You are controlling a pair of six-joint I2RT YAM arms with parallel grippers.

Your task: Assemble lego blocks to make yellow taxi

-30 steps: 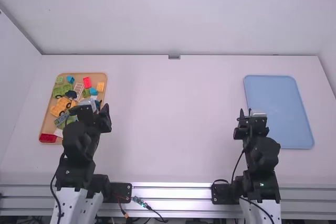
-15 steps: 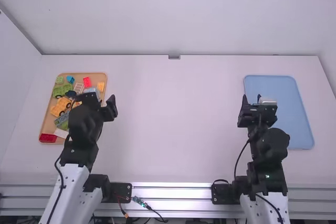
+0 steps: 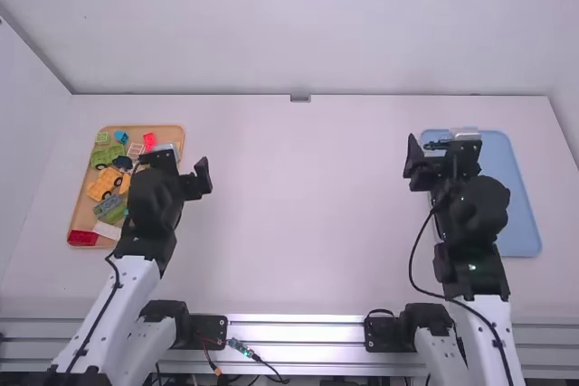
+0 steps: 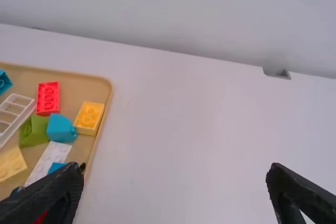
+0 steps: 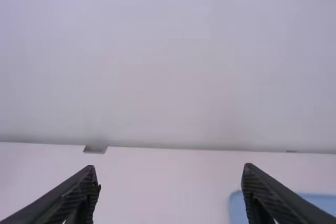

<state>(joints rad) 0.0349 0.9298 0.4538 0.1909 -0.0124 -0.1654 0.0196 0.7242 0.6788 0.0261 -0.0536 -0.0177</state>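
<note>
Blocks (image 3: 102,183) of several colours, yellow included, lay in a tan tray (image 4: 79,92) on the left side of the white table (image 3: 298,205). The left gripper (image 3: 184,165) partly screened them; the right gripper (image 3: 438,153) partly screened a blue tray (image 3: 520,214). Both grippers' fingers stood wide apart, with nothing held between them.

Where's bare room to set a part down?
Widest: table between tan tray and blue tray, back to the wall. Smaller: blue tray's near right. Crowded: tan tray, full of blocks, left gripper by its right edge; right gripper over blue tray's left side.
</note>
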